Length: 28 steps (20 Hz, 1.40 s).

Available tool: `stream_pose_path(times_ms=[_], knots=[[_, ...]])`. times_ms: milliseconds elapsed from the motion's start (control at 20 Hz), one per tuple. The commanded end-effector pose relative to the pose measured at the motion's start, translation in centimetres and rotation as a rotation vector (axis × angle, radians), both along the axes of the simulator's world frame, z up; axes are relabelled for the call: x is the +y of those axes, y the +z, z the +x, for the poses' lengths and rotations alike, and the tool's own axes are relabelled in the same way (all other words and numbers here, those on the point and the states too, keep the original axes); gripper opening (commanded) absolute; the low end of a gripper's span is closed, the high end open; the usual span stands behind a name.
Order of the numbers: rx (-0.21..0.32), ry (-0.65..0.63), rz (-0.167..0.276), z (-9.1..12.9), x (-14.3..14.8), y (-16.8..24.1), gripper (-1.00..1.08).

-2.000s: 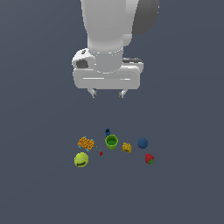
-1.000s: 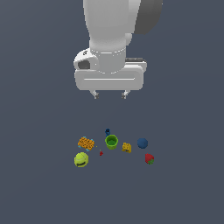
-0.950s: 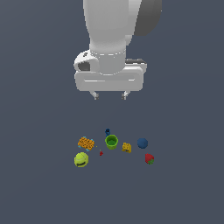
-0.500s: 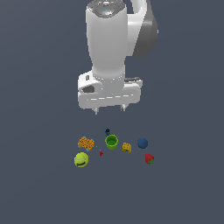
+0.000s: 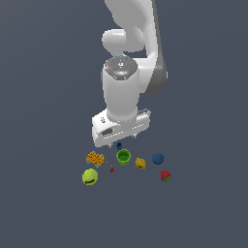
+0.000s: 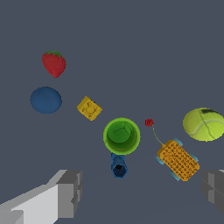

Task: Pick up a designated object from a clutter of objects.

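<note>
The bright green cup stands upright in the middle of the clutter, its hollow showing in the wrist view. My gripper hangs open and empty well above and behind the cup. In the wrist view its fingers stand wide apart around the gripper's midpoint, with the cup between and beyond them. A small dark blue bit lies right beside the cup, on the gripper's side.
Around the cup lie an orange block, a yellow-green ball, a tiny red bit, a yellow piece, a blue ball and a red strawberry. All rest on a flat dark grey floor.
The arm has come down but is still well above and behind the green cup. The fingers stay open. The objects have not moved.
</note>
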<state>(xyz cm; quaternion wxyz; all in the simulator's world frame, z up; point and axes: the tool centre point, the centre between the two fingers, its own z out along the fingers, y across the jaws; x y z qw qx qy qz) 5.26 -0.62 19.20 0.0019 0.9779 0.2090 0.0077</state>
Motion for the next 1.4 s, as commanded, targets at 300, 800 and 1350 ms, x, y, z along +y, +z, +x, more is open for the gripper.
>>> stream_pose_path(times_ms=[300, 800, 1350], knots=[[0.010, 0.204, -0.004, 0.5, 0.3, -6.5, 1.00], [0.016, 0.308, -0.002, 0.5, 0.4, -9.8, 1.00], [0.016, 0.308, -0.002, 0.4, 0.4, -12.0, 1.00]])
